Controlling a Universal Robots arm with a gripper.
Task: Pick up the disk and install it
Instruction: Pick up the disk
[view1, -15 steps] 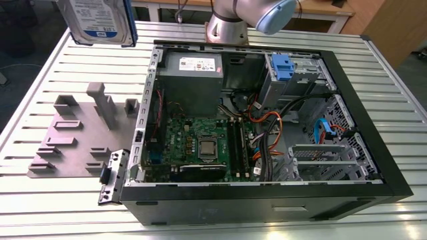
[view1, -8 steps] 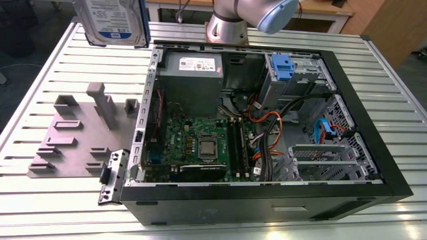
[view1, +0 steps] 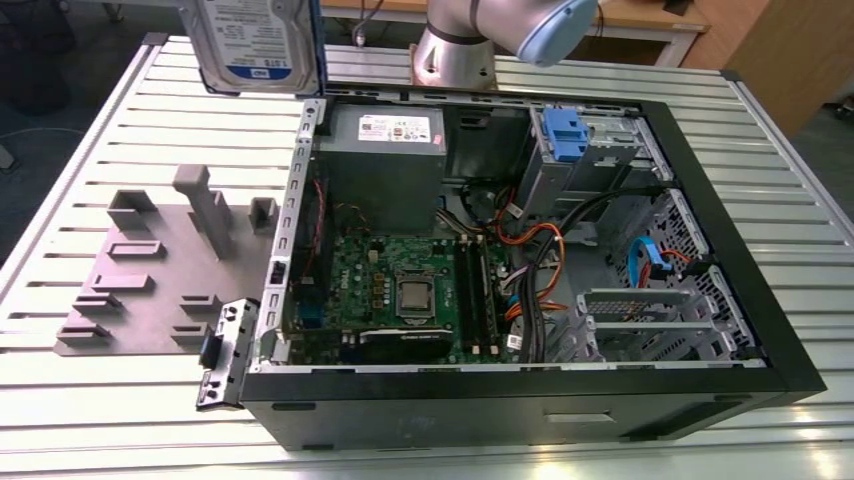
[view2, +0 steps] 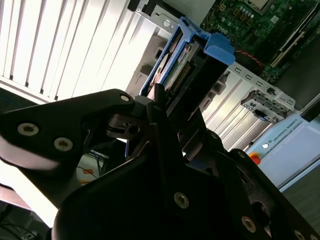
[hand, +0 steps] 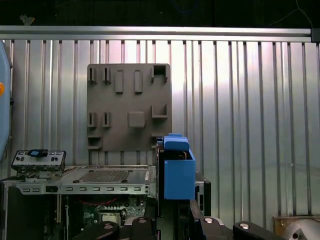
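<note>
the slatted metal table carries an open computer case lying on its side, with a grey fixture plate just beside it on the exterior view's left. the disk is up in the air, clear of the plate and outside the case. in the second wrist view the gripper is clamped on the disk's blue-framed end.

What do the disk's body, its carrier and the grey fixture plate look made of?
The disk: silvery metal casing, dull sheen, paper-like label. Its carrier: blue, matte, moulded, likely plastic. The fixture plate: uniform matte grey, probably plastic; cannot be sure.
</note>
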